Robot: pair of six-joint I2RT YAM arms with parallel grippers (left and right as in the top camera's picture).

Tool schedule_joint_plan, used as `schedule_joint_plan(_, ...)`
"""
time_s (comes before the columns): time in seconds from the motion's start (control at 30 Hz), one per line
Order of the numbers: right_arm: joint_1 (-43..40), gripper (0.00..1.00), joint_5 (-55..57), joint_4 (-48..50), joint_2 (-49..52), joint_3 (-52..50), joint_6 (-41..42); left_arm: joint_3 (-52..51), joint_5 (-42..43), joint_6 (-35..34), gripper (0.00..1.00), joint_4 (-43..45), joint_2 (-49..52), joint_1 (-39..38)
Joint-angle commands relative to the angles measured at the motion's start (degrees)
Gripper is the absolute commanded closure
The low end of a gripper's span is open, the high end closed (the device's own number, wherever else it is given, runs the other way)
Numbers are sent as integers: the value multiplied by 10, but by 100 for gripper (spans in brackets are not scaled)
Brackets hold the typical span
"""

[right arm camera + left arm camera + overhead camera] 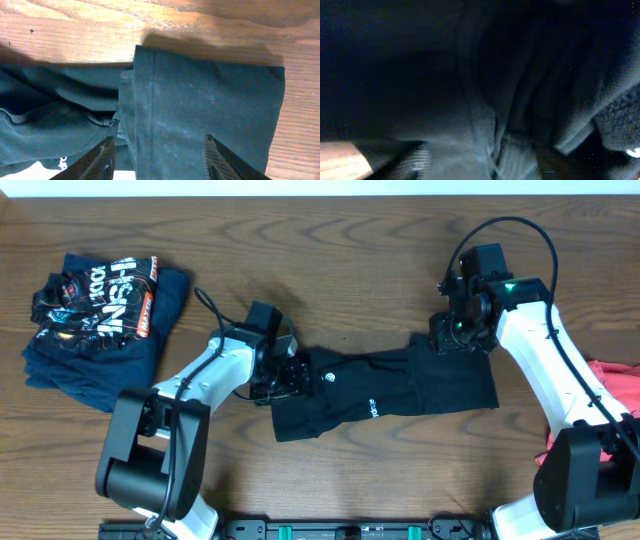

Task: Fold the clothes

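**Item 1, garment** (pixel 380 395). Black, lying flat but rumpled on the tabletop (pixel 350 260). Its long axis runs from one pincer to the other. It has a small white mark near the left pincer's end and white lettering mid-length.

**Item 2, left pincer** (pixel 285 377). It is down at its end of the garment, and the cloth spreads away from it toward the other arm. The wrist view is filled with dark folds and shows the fingers only faintly, but they are spread; I cannot tell whether they are closing.

**Item 3, right pincer** (pixel 455 335). It is at the far corner of the opposite end. Its fingers (pixel 107 157) are partly spread with nothing between them, and a squared, doubled hem lies directly below and ahead. I judge this arm the better placed to take that end.

**Item 4, pile** (pixel 100 315). Navy, with a printed front, already folded. It sits well beyond the left pincer on the side away from the garment.

**Item 5, red cloth** (pixel 615 390). Only an edge shows, outboard of the right arm and apart from the garment.

**Note.** I expect the next fold to run along the long axis, one end carried toward the other. Nothing lies on the garment between the pincers. The bunched cloth at the left pincer may drag.
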Motion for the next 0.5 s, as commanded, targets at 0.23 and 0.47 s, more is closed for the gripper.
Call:
schedule_joint_plan(0.23, -2, 46, 6, -4, 2, 3, -5, -14, -13, -4, 94, 21, 17, 1)
schedule_joint_plan(0.47, -2, 46, 6, -6, 2, 3, -5, -13, -22, 24, 94, -2, -5, 57)
